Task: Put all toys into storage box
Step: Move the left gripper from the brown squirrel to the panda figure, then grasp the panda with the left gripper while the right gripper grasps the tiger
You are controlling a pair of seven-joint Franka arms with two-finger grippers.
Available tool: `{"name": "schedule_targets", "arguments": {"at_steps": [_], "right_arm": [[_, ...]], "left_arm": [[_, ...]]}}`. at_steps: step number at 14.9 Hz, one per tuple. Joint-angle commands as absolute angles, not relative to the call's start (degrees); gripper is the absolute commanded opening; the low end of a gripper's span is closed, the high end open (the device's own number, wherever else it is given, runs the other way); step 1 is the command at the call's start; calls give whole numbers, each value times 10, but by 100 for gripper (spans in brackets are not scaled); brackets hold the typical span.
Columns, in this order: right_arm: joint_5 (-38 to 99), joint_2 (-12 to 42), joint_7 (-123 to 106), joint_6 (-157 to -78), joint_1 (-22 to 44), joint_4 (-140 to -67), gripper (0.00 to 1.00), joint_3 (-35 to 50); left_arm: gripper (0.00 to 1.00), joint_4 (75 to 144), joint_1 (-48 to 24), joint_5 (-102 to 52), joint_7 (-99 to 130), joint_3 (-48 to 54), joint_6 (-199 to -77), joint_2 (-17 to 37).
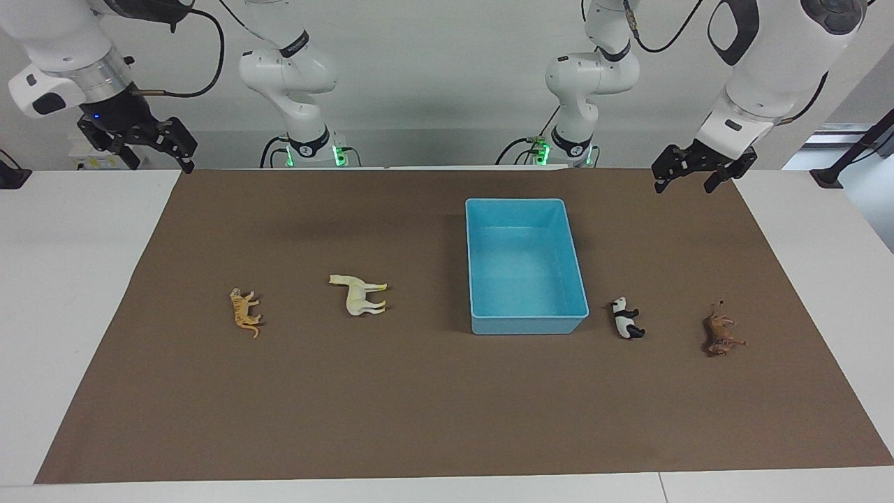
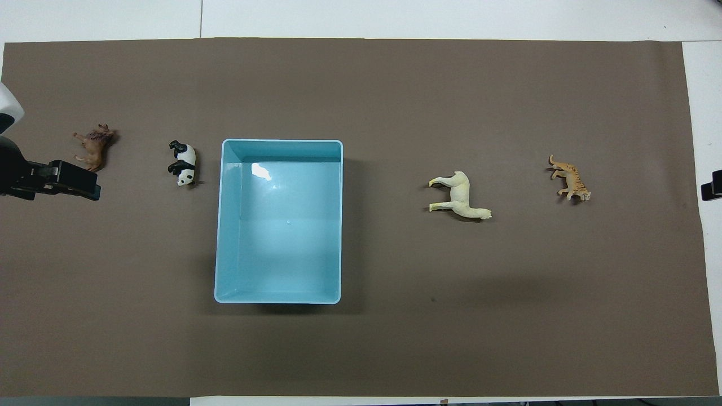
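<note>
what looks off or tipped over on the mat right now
All four toys lie on their sides rather than standing: tiger, horse, panda, lion. The storage box sits upright and empty. Nothing looks spilled or damaged.

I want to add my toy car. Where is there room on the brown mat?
Plenty: the wide strip between the horse and the storage box, and between the box and the robots. Tightest between the box and panda.
</note>
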State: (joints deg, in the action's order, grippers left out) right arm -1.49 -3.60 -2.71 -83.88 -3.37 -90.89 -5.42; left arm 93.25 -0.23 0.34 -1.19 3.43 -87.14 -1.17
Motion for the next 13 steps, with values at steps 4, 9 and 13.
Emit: {"name": "schedule_targets", "arguments": {"at_steps": [4, 9, 13], "right_arm": [[-8, -43, -17, -844, -40, -916, 100, -50], [-8, -44, -19, -838, -39, -918, 100, -49], [-7, -47, -18, -850, -35, -933, 100, -49]], "left_arm": [[100, 1078, 17, 10, -11, 36, -1050, -74], [100, 1086, 22, 9, -14, 36, -1194, 49], [100, 1087, 13, 5, -11, 37, -1302, 125]]}}
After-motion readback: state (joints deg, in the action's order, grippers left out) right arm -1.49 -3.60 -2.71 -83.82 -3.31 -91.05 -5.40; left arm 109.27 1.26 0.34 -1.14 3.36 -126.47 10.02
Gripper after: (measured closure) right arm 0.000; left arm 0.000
